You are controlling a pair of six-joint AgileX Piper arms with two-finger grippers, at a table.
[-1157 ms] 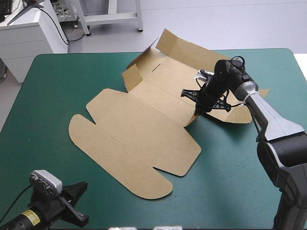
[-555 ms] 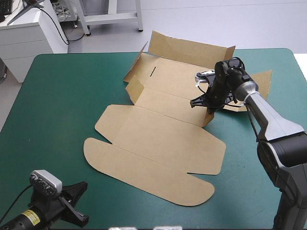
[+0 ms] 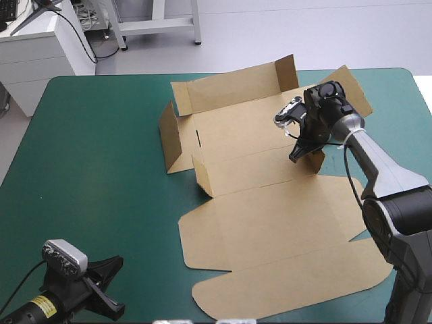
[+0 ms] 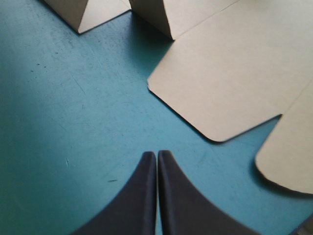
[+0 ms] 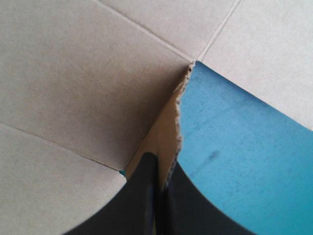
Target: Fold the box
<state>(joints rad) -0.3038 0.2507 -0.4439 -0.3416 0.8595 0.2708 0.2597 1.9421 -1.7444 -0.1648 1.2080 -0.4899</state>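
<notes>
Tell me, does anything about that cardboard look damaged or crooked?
Yes: the small flap pinched in the right gripper has a ragged, frayed edge, unlike the clean-cut outline of the box elsewhere. The box also lies slanted to the edges of the table, with walls raised only at its far end.

One box (image 3: 270,223), one left claw (image 4: 157,155), one right claw (image 5: 157,164)

We see a table (image 3: 81,175) with a teal-green cover (image 4: 73,107). The cover has a few small dark scratches on it.
</notes>
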